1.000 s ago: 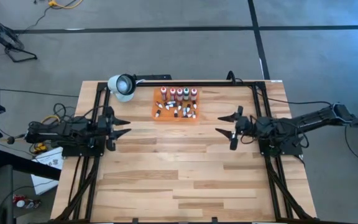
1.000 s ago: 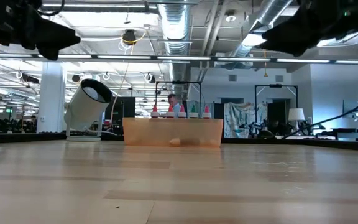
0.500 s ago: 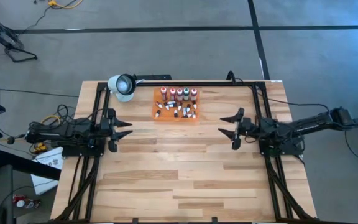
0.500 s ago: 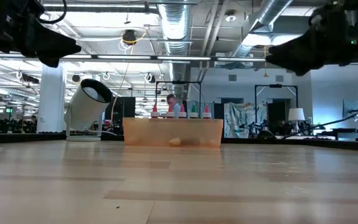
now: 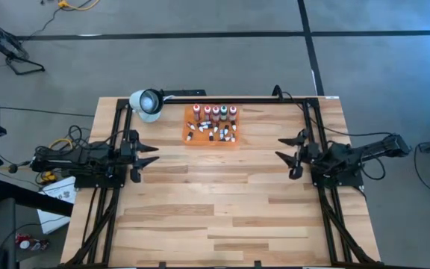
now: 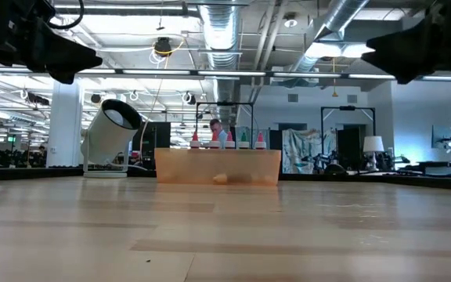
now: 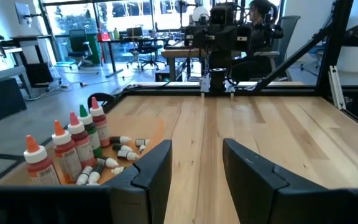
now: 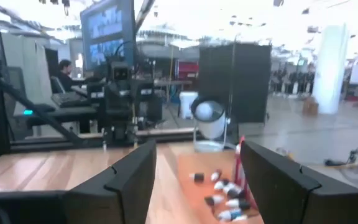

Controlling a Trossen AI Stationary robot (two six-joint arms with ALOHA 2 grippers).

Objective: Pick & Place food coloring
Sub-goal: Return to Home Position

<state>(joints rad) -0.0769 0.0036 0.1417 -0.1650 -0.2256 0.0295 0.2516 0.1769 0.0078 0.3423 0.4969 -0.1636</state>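
Since every bottle in sight is inside the tray (image 5: 187, 128) and none shows on the bare bench (image 5: 215, 202), the placing looks done, and the step in hand reads as parking the arms.

The left arm (image 5: 99, 158) lies along the bench's left edge. The left jaws point inward over the wood, released, with nothing between them. At the far edge a lamp (image 5: 147, 104) stands just beside the tray's left end. In the tray the bottles (image 5: 215, 113) stand upright in a row along the far wall, and the vials (image 5: 213, 133) lie loose on the floor nearer the middle.

The right arm (image 5: 346, 157) lies over the right edge. The right jaws are also released and empty, well apart from the tray.

What remains, I judge, is only for each arm to settle low and level at its own side; no grasp is called for. Room is generous, with the whole middle and near half of the bench open. The things to mind are the black frame (image 5: 237, 99) along the far edge and its rails down both sides, close under each arm.
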